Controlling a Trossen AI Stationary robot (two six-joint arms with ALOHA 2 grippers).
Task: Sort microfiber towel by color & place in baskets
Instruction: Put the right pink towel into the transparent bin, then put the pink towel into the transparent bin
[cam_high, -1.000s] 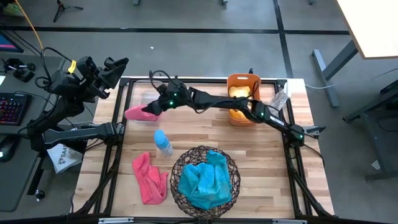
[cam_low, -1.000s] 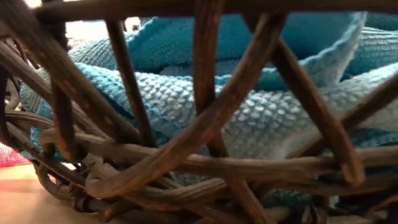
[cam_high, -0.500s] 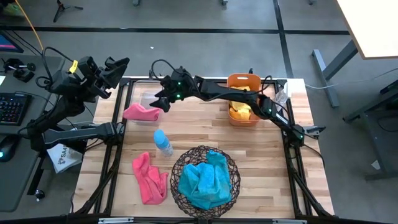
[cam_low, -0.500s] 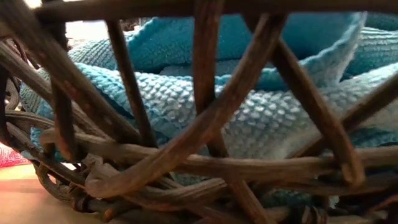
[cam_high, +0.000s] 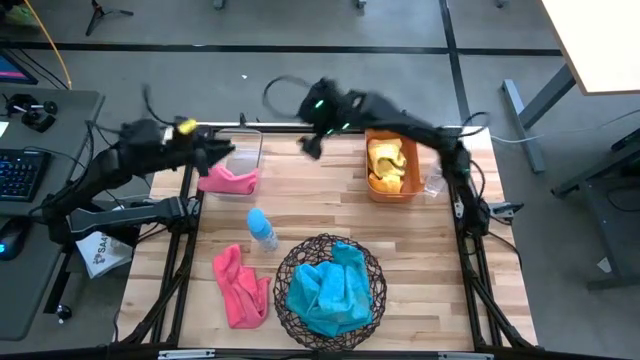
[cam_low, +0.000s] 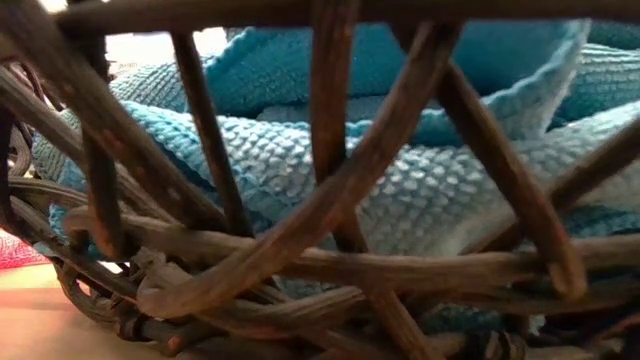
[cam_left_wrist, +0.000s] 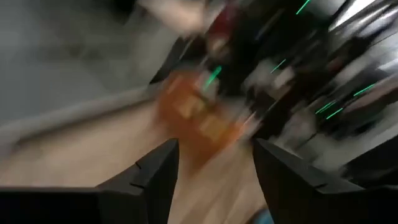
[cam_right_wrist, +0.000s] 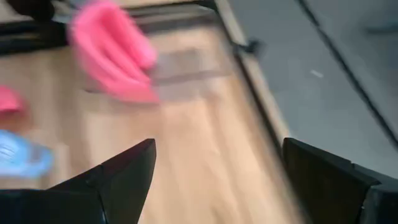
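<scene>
Currently a pink towel (cam_high: 230, 181) is lying half over the rim of the clear tub (cam_high: 252, 140) at the table's far left, so the left gripper (cam_high: 212, 152), hovering just beside it with fingers spread and empty, is likely needing to pinch the overhanging fold and tuck it fully inside. The right gripper (cam_high: 308, 147) is hanging open and empty between tub and orange bin (cam_high: 408, 130), leaving room; a second pink towel (cam_high: 240, 285) is waiting near the wire basket (cam_high: 367, 258), and the small bottle (cam_high: 261, 228) is sitting between them, worth avoiding.

We see a matt pale wooden plank table (cam_high: 330, 215), a rough dark-brown woven basket (cam_low: 330, 250) holding nubbly teal cloth (cam_low: 400, 170), and a smooth orange plastic bin (cam_high: 392, 130).
</scene>
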